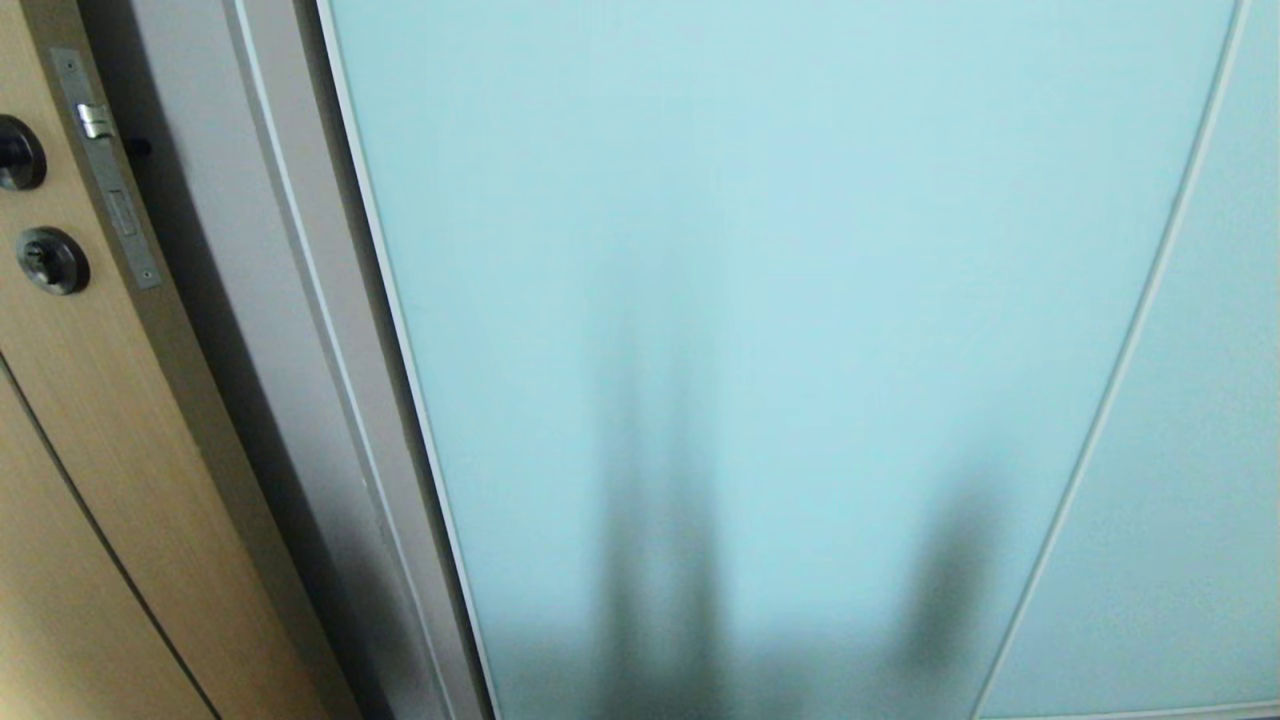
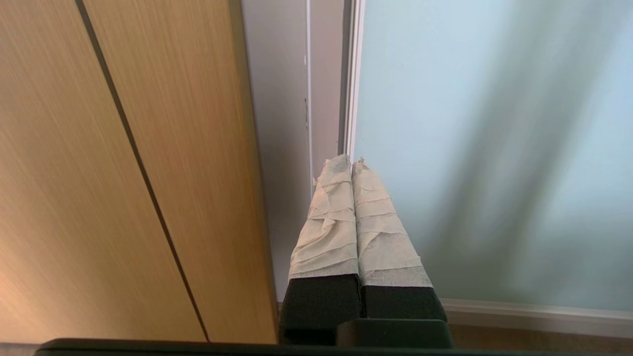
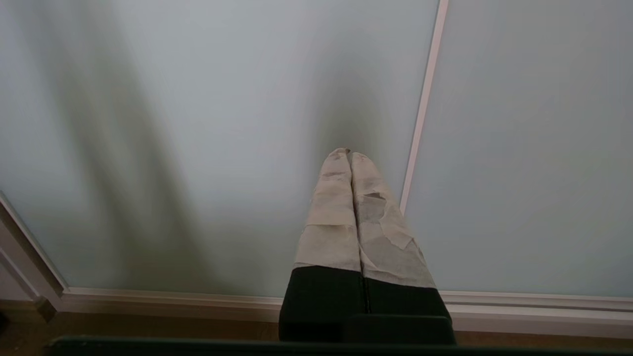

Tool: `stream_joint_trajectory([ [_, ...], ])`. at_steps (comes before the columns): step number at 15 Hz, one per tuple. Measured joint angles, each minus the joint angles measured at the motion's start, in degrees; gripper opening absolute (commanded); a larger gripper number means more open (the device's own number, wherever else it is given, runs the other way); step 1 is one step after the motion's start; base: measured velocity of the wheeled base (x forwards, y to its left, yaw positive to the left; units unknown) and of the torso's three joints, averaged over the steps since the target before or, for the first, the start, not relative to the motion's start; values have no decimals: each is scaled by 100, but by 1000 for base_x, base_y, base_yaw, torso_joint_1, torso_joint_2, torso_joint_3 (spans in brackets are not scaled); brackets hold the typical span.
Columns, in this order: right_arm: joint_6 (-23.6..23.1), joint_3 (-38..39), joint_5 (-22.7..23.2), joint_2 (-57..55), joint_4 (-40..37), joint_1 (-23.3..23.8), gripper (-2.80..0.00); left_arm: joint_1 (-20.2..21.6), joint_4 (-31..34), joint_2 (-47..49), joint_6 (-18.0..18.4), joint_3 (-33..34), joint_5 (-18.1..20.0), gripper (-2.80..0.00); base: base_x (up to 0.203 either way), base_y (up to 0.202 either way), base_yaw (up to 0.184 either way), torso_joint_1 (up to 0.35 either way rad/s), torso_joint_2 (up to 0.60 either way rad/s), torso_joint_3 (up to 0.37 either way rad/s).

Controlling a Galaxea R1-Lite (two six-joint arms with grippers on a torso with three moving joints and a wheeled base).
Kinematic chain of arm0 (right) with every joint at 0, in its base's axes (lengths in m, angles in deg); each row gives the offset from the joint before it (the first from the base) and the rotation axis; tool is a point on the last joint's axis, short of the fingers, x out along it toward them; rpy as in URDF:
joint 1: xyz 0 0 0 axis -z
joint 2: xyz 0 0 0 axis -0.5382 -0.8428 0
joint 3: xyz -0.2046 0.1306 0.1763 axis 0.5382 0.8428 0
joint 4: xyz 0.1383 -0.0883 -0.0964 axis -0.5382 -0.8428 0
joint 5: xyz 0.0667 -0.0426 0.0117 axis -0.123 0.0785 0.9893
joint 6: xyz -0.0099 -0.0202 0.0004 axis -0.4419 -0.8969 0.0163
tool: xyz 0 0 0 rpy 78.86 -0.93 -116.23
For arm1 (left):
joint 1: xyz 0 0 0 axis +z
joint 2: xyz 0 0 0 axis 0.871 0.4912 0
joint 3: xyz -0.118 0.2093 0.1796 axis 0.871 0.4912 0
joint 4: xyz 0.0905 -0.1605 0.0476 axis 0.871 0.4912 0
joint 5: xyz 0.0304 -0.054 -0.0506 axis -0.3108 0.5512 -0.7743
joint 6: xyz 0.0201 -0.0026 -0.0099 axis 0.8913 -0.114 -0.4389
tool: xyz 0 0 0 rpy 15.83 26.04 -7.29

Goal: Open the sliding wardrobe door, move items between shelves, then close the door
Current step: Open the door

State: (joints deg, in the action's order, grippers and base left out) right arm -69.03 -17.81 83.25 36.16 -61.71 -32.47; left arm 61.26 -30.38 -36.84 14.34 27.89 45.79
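A: Shut tight across the wardrobe front, that sliding wardrobe door (image 1: 780,300). Nothing of the shelves or the items to be seen behind the frosted glass.

B: Stands tall, long axis running floor to top, flat face turned straight out at the robot. Slim pale frame (image 1: 385,300) down its left edge, just beside the grey jamb (image 1: 290,300); second glass panel (image 1: 1200,400) meets it on the right.

A: And the fingers?

B: Left gripper (image 2: 352,160) pressed together, taped tips touching, empty, aimed about at that left frame edge. Right gripper (image 3: 348,152) likewise pressed together and empty, pointed at the glass near the strip between the two panels. Neither seen in the head view; only shadows on the glass.

A: Likely trouble from here?

B: Smooth glass, no handle visible. Pushing flat on the pane with taped tips could simply skid, with the door staying put. Better hope probably lies in catching the frame edge.

A: Narrow gap there, though.

B: Yes; could jam a tip between frame and jamb, or scrape the jamb instead of moving the door. Also the wooden door (image 1: 60,450) with dark knobs close by on the left: a wide swing of the left arm might knock it. Pushing off the slide direction might bind the panel in its track.
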Motion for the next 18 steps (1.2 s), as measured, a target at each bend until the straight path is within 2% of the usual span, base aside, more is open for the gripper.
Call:
stream_joint_trajectory([
  [5,0,0,0,-2,2,0,-280,0,0,5,9,-3,-28,-280,0,0,0,0,0,0],
  [7,-2,0,2,-2,2,-1,-280,0,57,25,21,-329,-69,-280,0,0,0,0,0,0],
  [9,-4,0,2,-2,0,-2,-280,0,187,294,31,-1198,-98,-280,0,0,0,0,0,0],
  [11,-1,0,2,-2,2,0,-280,0,306,993,43,-2166,-135,-280,0,0,0,0,0,0],
  [15,0,0,2,-2,2,0,-280,5,465,3187,352,-4305,-351,-280,0,0,0,0,0,0],
  [18,-1,0,2,-5,3,0,-280,6,870,4981,633,-5460,-821,-280,0,0,0,0,0,0],
])
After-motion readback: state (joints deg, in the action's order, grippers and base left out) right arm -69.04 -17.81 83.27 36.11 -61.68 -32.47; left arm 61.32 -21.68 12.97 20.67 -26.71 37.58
